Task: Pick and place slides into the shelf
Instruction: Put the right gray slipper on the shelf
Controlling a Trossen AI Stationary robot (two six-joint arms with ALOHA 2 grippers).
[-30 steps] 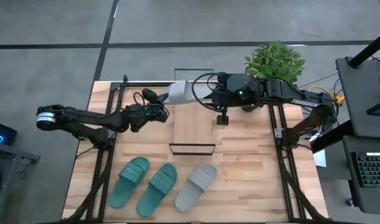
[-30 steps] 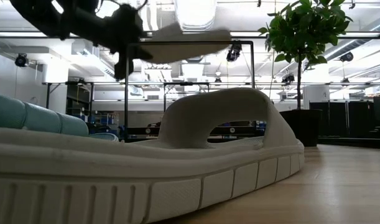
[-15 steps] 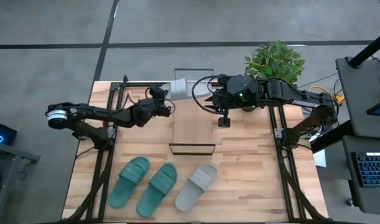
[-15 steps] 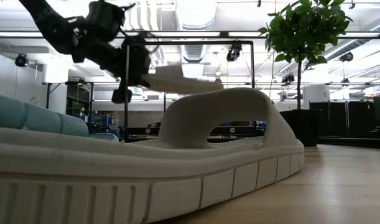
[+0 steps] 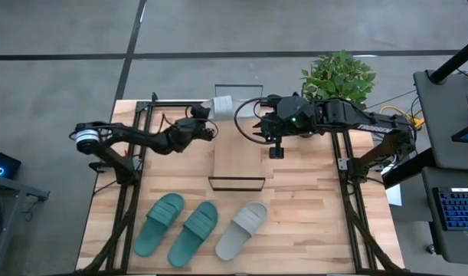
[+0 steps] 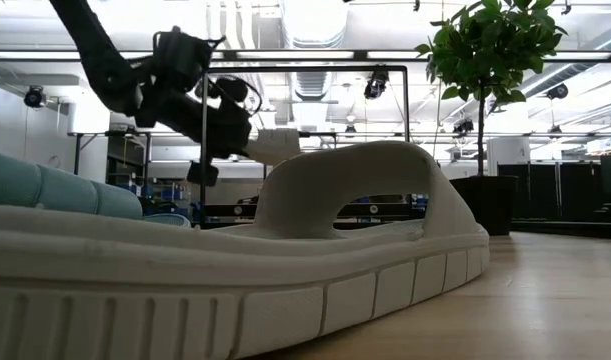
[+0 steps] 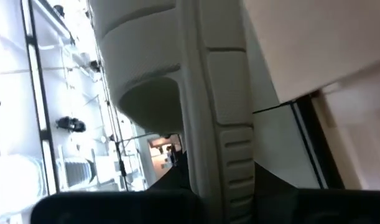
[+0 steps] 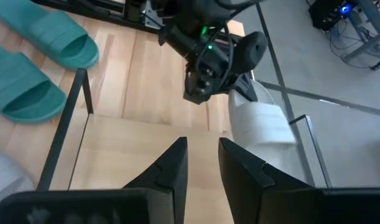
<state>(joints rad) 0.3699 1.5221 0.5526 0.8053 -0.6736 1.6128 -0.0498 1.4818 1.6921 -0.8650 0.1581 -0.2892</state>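
Note:
My left gripper (image 5: 208,121) is shut on a pale grey slide (image 5: 223,103) and holds it in the air over the far left corner of the shelf (image 5: 237,157); the low view shows this gripper (image 6: 247,140) and the slide (image 6: 277,146) above the table. My right gripper (image 8: 202,167) hovers open above the shelf's plank top (image 8: 134,155) with nothing between its fingers. A teal pair of slides (image 5: 158,222) (image 5: 194,232) and a second grey slide (image 5: 242,229) lie sole down on the table in front of the shelf. My left gripper pinches the grey slide's sole at one end (image 7: 230,165) between its two fingers. The fingers come nearly level from the table's left and lie along the slide. The slide is lifted clear, roughly level, its strap (image 7: 146,99) on top, and reaches away toward the far right.
The shelf's black wire frame (image 5: 237,184) stands at the table's middle. A potted plant (image 5: 338,77) stands at the far right, behind my right arm. In the low view the grey slide on the table (image 6: 365,220) fills the foreground.
My left gripper has gone down and toward the table's far edge with the grey slide and has rolled. The slide, level and high before, now sits lower, strap up, at the shelf's far left corner.

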